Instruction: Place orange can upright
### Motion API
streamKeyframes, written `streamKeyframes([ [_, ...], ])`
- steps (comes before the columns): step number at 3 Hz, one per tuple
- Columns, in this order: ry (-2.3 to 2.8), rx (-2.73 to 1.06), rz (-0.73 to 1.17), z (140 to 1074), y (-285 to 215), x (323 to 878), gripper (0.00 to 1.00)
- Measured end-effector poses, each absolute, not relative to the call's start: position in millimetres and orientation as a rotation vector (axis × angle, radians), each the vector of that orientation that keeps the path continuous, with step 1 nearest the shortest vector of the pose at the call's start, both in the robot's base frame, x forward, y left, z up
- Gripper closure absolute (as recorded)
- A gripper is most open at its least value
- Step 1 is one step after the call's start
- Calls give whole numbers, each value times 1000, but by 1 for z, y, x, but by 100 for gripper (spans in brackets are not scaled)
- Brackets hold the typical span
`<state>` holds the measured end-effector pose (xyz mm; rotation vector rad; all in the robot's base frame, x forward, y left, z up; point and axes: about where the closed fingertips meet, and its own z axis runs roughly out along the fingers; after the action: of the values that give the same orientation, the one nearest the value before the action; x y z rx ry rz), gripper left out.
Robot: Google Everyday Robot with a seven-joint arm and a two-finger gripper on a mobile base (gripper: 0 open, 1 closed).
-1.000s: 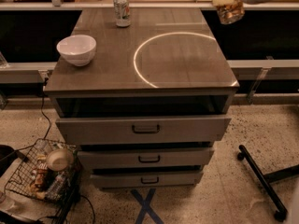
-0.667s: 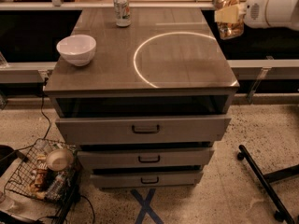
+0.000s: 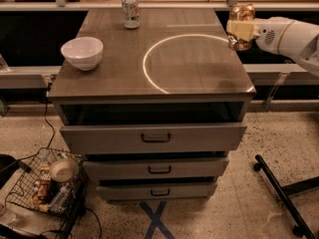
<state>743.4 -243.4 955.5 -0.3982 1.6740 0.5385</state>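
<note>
The orange can (image 3: 242,13) is coppery and held in my gripper (image 3: 241,30) at the right edge of the cabinet top (image 3: 154,54), a little above it. The can stands roughly upright in the grasp; pale finger pads cover its middle. My white arm (image 3: 291,36) reaches in from the right. A silver-white can with green and red markings (image 3: 130,10) stands upright at the back of the top.
A white bowl (image 3: 82,52) sits on the left of the top. A bright ring of light (image 3: 187,63) lies across the middle. Drawers (image 3: 155,137) sit slightly open below. A wire basket of items (image 3: 47,183) stands on the floor at the left, a black stand leg (image 3: 279,193) at the right.
The gripper with the orange can has come down and moved left, from above the back right corner to the right edge of the top.
</note>
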Motion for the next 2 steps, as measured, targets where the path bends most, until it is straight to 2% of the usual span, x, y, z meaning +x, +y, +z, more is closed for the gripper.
streamKeyframes([
  [2,1429,-623,594,974,-167,741,100],
])
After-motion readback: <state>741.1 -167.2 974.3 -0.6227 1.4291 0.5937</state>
